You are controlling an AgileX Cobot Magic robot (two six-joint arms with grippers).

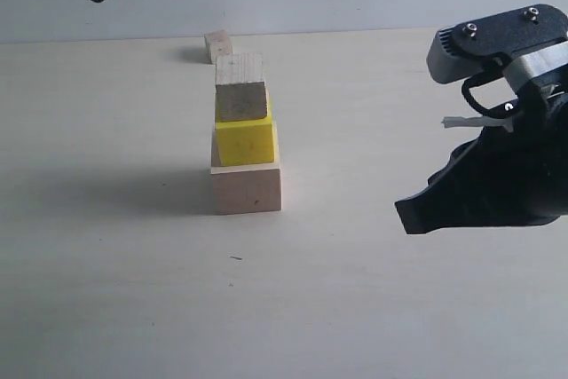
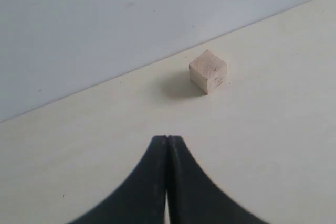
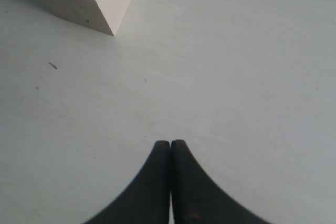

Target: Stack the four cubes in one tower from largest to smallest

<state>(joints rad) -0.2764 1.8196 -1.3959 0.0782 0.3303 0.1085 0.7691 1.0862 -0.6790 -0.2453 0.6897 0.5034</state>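
3 cubes stand stacked on the worktop [image 1: 373, 317]: large pale wood cube [image 1: 247, 189], bright yellow cube [image 1: 246, 141], smaller pale wood cube [image 1: 241, 88]. Right hand [image 3: 170, 142], fingers together, sits well right of them; left hand [image 2: 167, 140], likewise closed and empty, faces the smallest pale wood cube [image 2: 208, 71], which lies apart behind the stack.
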